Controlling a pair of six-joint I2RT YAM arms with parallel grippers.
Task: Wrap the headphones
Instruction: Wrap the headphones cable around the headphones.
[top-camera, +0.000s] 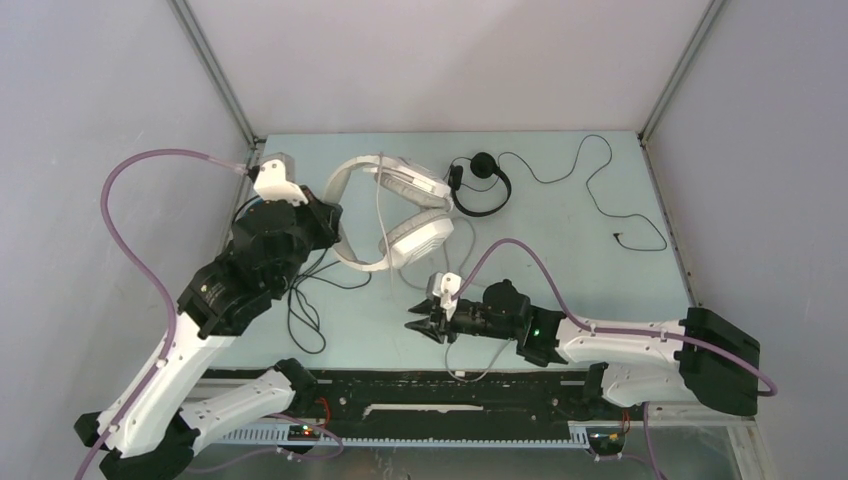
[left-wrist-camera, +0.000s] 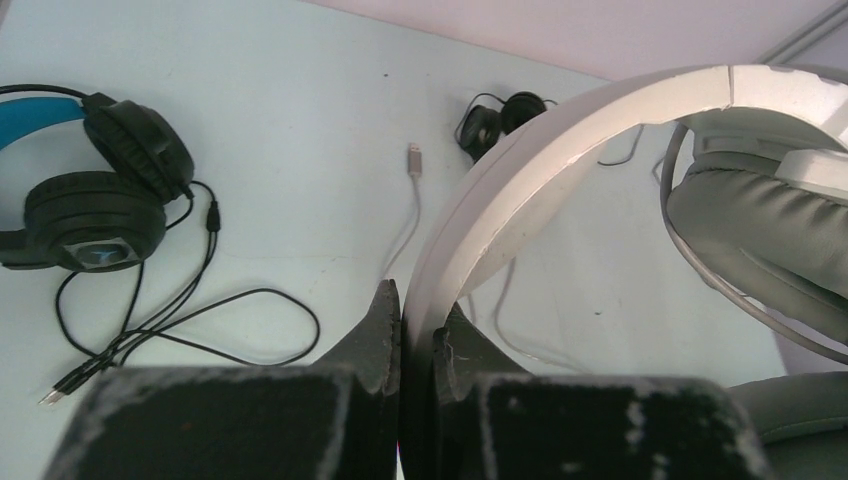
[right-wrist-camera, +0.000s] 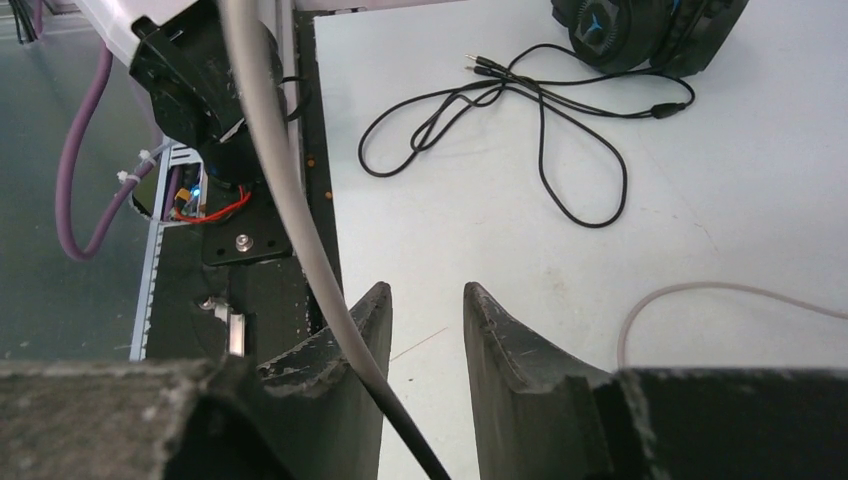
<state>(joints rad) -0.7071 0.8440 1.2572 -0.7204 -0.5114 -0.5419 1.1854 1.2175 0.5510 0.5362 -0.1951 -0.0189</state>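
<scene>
The large white headphones are held up above the table, and my left gripper is shut on their white headband. In the left wrist view that band runs straight down between the left gripper jaws. Their grey cable drapes across one finger of my right gripper, which stands open near the front edge with a clear gap between the jaws. The small black on-ear headphones sit at the back. The bulky black headphones with blue lining lie left of the band, hidden under my left arm in the top view.
The thin black cable of the small set trails to the back right. Loose black cable loops lie near the front left. A grey USB plug rests on the table. The black mounting rail runs along the near edge.
</scene>
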